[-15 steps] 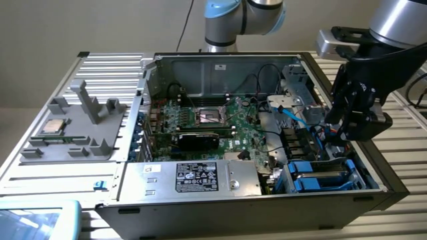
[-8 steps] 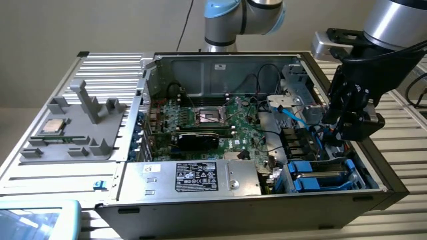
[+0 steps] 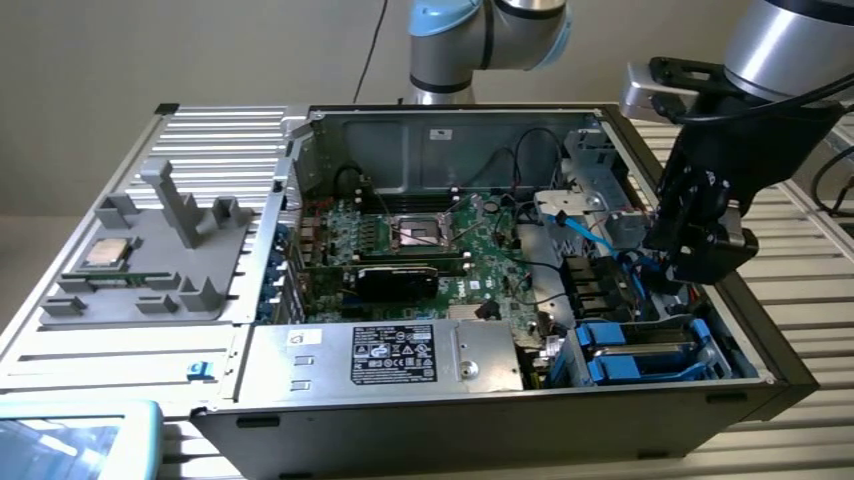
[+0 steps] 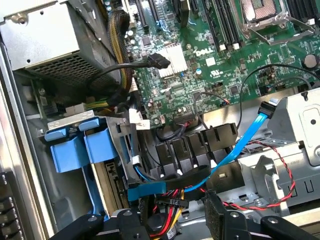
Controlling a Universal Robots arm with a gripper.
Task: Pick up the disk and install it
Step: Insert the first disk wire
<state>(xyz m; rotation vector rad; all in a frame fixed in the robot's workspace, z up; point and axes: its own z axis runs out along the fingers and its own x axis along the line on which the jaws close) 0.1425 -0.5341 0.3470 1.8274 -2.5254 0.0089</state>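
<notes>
- Disk (image 3: 645, 352): a flat drive with a silver-grey face, framed by a bright blue plastic carrier. It lies in the drive bay just beside the power supply (image 3: 400, 355), on the exterior view's right. Its label cannot be read.
- Disk, wrist view (image 4: 75, 150): two blue carrier tabs stand side by side, close to the perforated face of the power supply (image 4: 45, 45).
- Gripper (image 3: 697, 272): black, its jaws spread apart and holding nothing. It hangs above the case, farther from the power supply than the disk on the exterior view's right, and does not touch the disk.
- Gripper, wrist view (image 4: 172, 227): both black finger pads show, with a bundle of red, yellow and black wires lying below the gap between the jaws.
- Power supply: a large silver box with a black label, set at the near wall of the open computer case (image 3: 774, 350).
- Motherboard (image 3: 441, 250): a green board behind the power supply, deeper in the case, with an open processor socket.
- Blue flat cable (image 3: 587, 235): it runs over the area behind the disk, away from the power supply; in the wrist view (image 4: 240, 145) it passes above a row of black connectors.
- Grey tray (image 3: 147, 270): it sits outside the case, well apart from the power supply on the exterior view's left, and carries a small square silver chip (image 3: 107, 255).
</notes>
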